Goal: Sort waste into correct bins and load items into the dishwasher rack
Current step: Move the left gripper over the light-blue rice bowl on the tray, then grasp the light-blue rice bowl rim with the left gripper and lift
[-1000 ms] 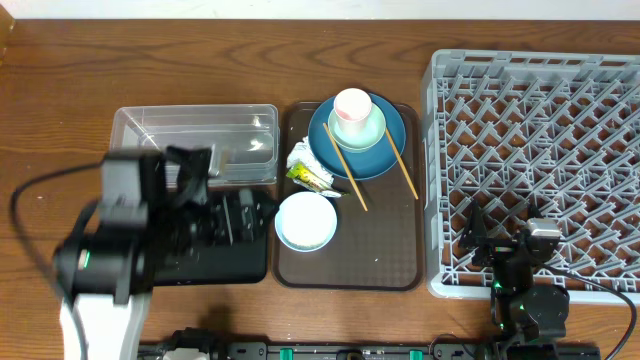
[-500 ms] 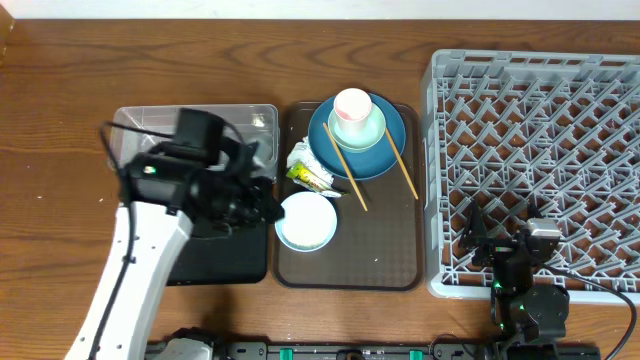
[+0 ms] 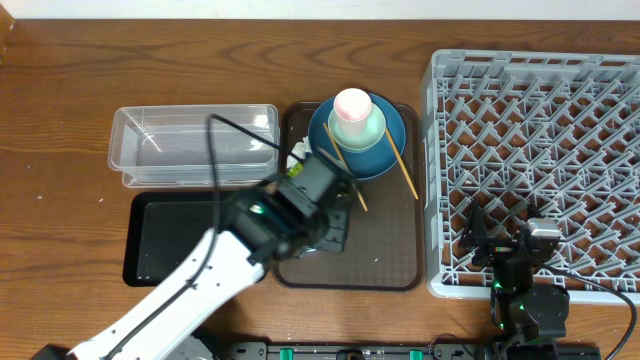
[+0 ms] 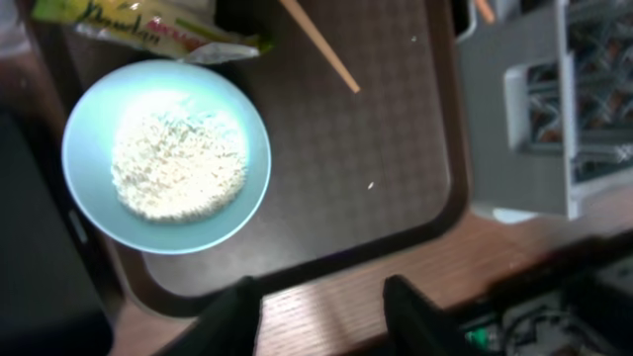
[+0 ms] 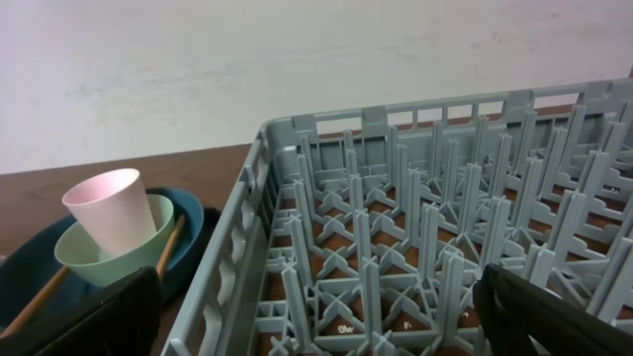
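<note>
In the left wrist view a pale blue-white bowl [image 4: 166, 156] holding white rice-like grains sits on the brown tray, with the snack wrapper [image 4: 148, 25] above it and a chopstick [image 4: 321, 44] nearby. My left gripper [image 4: 321, 321] is open and empty, its tips over the tray; overhead the left gripper [image 3: 325, 225] hides that bowl. The pink cup [image 3: 352, 105] stands in the mint-green bowl [image 3: 365, 128] on the dark blue plate [image 3: 385, 150]. The white tissue [image 3: 298, 152] peeks out beside the arm. My right gripper [image 5: 316, 326] is wide open at the dishwasher rack [image 5: 415, 227].
The clear tub [image 3: 190, 145] lies at the back left and the black tray [image 3: 175, 240] in front of it. The brown serving tray [image 3: 385, 255] sits between them and the grey rack [image 3: 540, 150]. Chopsticks [image 3: 403, 170] lean off the plate.
My left arm has swung right, from over the black tray and clear tub to above the brown tray, and it now covers the pale bowl. The right arm has stayed still.
</note>
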You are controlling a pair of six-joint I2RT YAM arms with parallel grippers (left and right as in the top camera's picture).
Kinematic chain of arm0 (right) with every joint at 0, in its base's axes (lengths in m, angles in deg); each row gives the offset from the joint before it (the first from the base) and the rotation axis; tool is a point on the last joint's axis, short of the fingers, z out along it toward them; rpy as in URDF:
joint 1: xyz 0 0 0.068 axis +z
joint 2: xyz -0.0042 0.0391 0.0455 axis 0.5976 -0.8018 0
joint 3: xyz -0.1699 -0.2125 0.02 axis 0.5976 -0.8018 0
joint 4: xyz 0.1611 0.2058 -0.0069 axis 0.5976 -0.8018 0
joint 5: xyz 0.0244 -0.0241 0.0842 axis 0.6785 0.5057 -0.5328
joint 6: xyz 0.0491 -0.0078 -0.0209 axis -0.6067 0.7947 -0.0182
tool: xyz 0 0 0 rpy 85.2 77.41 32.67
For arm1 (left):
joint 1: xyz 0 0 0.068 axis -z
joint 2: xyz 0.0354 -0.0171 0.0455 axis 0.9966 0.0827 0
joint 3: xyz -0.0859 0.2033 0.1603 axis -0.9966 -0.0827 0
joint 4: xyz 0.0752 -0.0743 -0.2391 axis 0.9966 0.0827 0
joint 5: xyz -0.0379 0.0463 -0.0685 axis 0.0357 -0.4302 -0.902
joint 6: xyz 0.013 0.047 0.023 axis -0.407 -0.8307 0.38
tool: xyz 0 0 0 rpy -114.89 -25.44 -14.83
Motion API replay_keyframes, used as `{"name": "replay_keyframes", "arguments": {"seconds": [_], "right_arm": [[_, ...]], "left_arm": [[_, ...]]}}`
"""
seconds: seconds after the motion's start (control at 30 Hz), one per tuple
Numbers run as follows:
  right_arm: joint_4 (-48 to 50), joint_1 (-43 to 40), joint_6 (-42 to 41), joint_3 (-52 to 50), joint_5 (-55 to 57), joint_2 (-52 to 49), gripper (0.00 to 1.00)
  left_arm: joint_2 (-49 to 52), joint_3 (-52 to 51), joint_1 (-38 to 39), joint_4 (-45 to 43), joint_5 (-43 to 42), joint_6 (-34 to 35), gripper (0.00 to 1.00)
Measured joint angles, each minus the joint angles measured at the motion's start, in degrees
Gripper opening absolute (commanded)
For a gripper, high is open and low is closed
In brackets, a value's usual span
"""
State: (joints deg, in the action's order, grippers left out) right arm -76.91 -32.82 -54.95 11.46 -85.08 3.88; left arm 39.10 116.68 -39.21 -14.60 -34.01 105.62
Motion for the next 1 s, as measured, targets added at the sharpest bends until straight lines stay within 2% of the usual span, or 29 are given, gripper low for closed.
{"name": "replay_keyframes", "arguments": {"seconds": [0.07,0.2,0.73,0.83,1.0], "right_arm": [[0.0,0.0,0.0,0.0,0.0,0.0,0.99],[0.0,0.0,0.0,0.0,0.0,0.0,0.99],[0.0,0.0,0.0,0.0,0.0,0.0,0.99],[0.0,0.0,0.0,0.0,0.0,0.0,0.99],[0.0,0.0,0.0,0.0,0.0,0.0,0.99]], "left_arm": [[1.4,0.0,1.7,-0.3,2.4,0.6,0.59],[5.1,0.0,2.8,-1.2,6.0,1.5,0.60],[22.9,0.0,2.8,-5.1,11.0,1.9,0.59],[24.9,0.0,2.8,-5.9,11.9,2.3,0.54],[25.9,0.0,2.8,-6.6,12.3,2.3,0.51]]}}
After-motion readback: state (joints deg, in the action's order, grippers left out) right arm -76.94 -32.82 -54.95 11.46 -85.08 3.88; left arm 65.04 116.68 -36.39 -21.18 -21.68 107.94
